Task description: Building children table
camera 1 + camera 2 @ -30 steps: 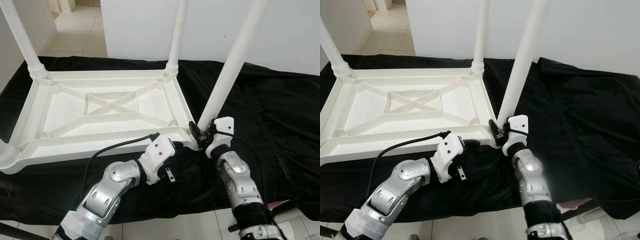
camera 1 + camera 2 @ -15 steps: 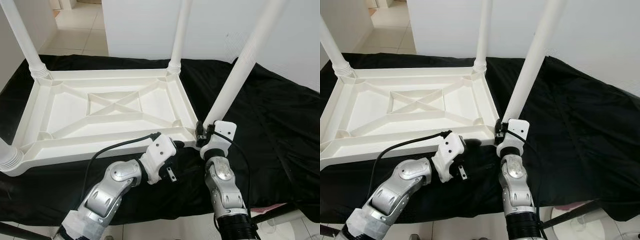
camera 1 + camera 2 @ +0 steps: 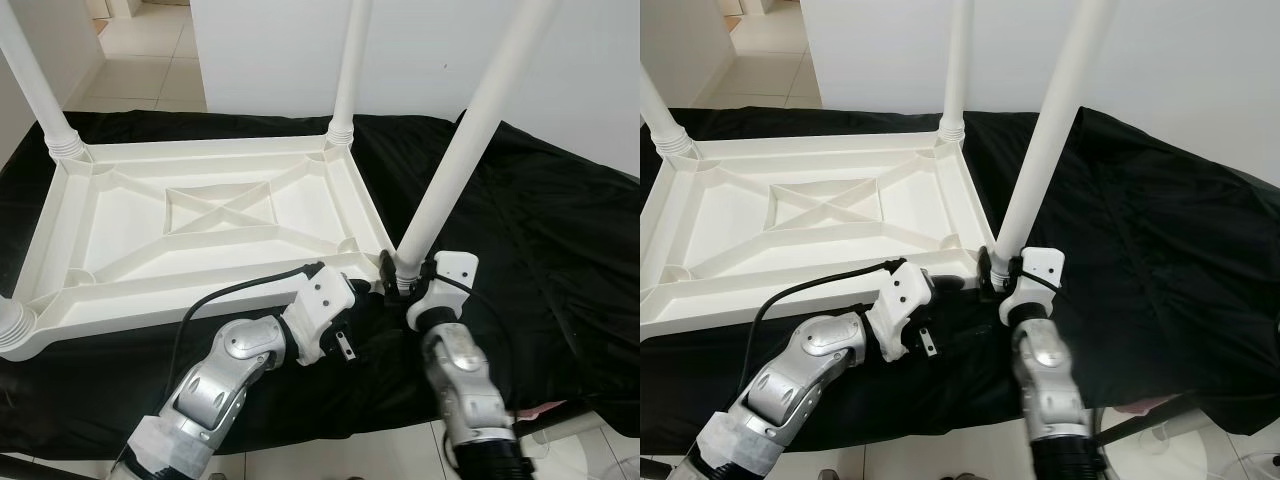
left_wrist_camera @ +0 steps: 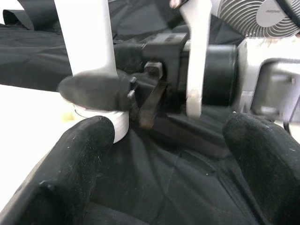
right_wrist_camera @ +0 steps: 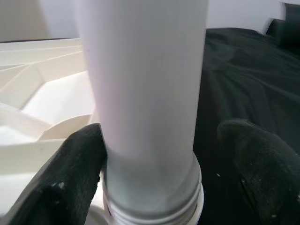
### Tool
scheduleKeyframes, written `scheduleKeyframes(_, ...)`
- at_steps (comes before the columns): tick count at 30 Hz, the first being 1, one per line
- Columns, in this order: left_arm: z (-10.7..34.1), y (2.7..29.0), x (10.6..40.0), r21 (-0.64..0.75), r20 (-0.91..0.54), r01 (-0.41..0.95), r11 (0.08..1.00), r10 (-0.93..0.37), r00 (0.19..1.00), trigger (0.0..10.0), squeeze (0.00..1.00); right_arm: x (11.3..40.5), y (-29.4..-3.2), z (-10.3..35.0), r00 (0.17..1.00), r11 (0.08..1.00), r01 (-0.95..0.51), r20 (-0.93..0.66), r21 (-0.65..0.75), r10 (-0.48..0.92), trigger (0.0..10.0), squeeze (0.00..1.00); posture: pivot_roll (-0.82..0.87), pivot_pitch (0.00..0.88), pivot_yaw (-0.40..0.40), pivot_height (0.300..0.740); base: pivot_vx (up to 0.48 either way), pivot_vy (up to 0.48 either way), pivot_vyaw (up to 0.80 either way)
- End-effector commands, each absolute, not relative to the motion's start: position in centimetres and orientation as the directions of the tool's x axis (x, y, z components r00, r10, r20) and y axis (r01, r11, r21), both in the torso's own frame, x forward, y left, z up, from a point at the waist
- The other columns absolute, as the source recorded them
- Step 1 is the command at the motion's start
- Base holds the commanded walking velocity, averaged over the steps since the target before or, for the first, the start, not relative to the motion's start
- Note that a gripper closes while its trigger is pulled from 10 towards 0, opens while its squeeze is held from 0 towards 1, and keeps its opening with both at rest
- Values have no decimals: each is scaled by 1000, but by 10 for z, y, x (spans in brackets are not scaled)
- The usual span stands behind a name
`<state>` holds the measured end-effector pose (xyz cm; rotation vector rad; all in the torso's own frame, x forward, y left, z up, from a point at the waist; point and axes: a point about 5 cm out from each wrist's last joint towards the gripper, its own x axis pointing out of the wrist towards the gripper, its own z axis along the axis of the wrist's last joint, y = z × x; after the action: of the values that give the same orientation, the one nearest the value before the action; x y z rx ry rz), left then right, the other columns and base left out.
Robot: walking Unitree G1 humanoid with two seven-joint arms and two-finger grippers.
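A white plastic children's table (image 3: 210, 225) lies upside down on a black cloth (image 3: 540, 240), legs pointing up. The left gripper (image 4: 159, 154) rests at the table's near edge, fingers spread wide and holding nothing. Just right of it, the near-right leg (image 3: 455, 150) leans at its corner socket — the right gripper (image 5: 154, 154) brackets its base, one finger (image 5: 70, 178) touching, the other apart.

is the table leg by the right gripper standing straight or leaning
Leaning. The leg rises from the near right corner of the upturned tabletop tilted to the right, while the far leg stands nearly upright. The right gripper sits at its base.
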<state>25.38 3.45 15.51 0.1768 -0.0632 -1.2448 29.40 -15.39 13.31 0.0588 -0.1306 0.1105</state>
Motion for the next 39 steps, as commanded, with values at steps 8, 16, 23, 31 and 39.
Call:
scheduleKeyframes(8,156,31,253,182,-48,938,295,-950,309,10000,0,304,-167,128,940,944,-326,84,-53,329,10000,0,-58,77,-53,740,0,0,0)
scheduleKeyframes(16,156,32,253,187,-55,937,294,-949,309,10000,0,313,-168,131,873,870,-474,55,-138,484,10000,0,-42,76,-47,740,0,0,0)
scheduleKeyframes(23,156,32,252,189,-55,937,295,-949,310,10000,0,320,-163,134,821,813,-553,45,-180,569,10000,0,-38,74,-47,740,0,0,0)
scheduleKeyframes(31,156,30,252,194,-54,937,291,-950,307,10000,0,330,-164,137,813,802,-561,44,-206,580,2706,0,-32,62,-55,740,0,0,0)
scheduleKeyframes(39,157,29,253,199,-52,936,292,-950,307,10000,0,331,-165,132,806,792,-577,16,-199,591,0,0,-26,51,-60,740,0,0,0)
